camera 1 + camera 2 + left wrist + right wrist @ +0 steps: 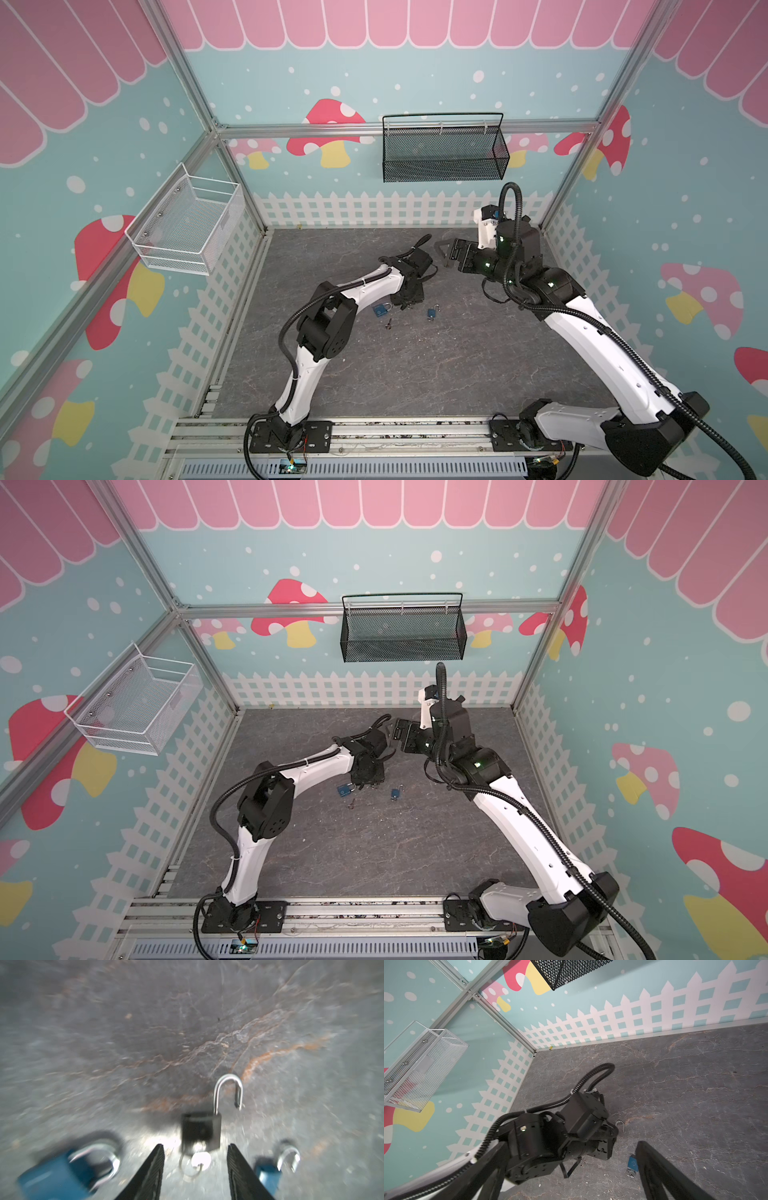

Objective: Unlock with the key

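Observation:
A black padlock point(200, 1130) lies on the grey floor with its silver shackle point(228, 1088) swung open. A silver key point(201, 1160) on a ring sticks out of its base. My left gripper point(195, 1145) is low over it and open, its fingers point(153, 1172) standing either side of the key without touching it. In both top views the left gripper point(409, 305) point(372, 785) hides this padlock. My right gripper point(444, 253) point(571, 1145) hangs raised behind the left wrist, wide open and empty. The open shackle point(620, 1125) also peeks past the left wrist.
Two blue padlocks point(381, 309) point(432, 312) flank the left gripper; the one nearer the right arm point(632, 1163) has a key in its base. A loose key point(389, 323) lies in front. A black mesh basket point(444, 149) and a white basket point(187, 226) hang on the walls.

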`<state>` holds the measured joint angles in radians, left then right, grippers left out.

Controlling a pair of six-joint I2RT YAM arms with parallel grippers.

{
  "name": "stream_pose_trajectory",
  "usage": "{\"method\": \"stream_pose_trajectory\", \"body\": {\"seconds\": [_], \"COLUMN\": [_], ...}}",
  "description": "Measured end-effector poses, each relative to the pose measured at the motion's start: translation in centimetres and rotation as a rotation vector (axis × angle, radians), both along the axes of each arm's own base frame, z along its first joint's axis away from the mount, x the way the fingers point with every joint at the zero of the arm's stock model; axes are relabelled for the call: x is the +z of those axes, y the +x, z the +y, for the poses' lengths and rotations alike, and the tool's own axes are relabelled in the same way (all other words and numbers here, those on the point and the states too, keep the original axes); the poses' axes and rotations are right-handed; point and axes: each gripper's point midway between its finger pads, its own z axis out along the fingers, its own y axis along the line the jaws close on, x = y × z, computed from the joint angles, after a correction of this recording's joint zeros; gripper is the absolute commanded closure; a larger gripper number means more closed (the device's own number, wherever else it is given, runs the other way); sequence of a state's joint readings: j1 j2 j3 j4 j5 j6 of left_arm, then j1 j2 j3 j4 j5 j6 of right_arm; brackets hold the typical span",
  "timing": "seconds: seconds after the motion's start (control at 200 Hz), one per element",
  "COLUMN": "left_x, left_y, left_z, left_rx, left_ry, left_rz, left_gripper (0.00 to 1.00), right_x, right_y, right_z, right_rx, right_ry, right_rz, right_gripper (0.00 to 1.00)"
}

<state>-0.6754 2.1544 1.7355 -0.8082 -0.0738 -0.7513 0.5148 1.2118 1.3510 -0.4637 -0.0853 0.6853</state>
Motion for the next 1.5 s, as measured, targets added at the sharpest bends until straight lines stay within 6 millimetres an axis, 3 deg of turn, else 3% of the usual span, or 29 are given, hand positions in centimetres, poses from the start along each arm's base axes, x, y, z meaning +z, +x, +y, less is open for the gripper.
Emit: {"method": "stream_pose_trajectory", "body": {"seconds": [0.255,0.465,0.65,0.825,1.101,1.226,1.501], "left_x": [9.5,12.0,13.8,14.5,12.8,12.5,11.9], "left_y": [-2.3,-4.9,-6.8,-8.5,-10.3,-10.7,-10.7], "left_z": [4.7,9.0,11.2,13.3,16.1,16.5,17.4], "left_rx": [0.045,0.075,0.074,0.095,0.149,0.156,0.204], "left_ry": [-0.209,-0.317,-0.389,-0.422,-0.431,-0.436,-0.444], "left_rz": [-0.187,-0.283,-0.352,-0.408,-0.408,-0.414,-0.415], "left_gripper": [0.48,0.47,0.47,0.47,0.47,0.47,0.47], "right_x": [-2.0,-8.0,-14.5,-19.1,-25.0,-26.4,-27.5], "right_y": [-2.1,-1.8,-3.4,-5.5,-6.8,-6.5,-5.1], "right_z": [-1.2,0.2,3.4,5.9,8.7,9.7,12.4], "right_rx": [0.001,0.04,0.111,0.144,0.156,0.159,0.183], "right_ry": [-0.004,-0.058,-0.144,-0.196,-0.275,-0.305,-0.341], "right_rz": [0.013,0.151,0.295,0.372,0.458,0.467,0.447], "right_gripper": [0.0,0.01,0.02,0.03,0.07,0.09,0.24]}}
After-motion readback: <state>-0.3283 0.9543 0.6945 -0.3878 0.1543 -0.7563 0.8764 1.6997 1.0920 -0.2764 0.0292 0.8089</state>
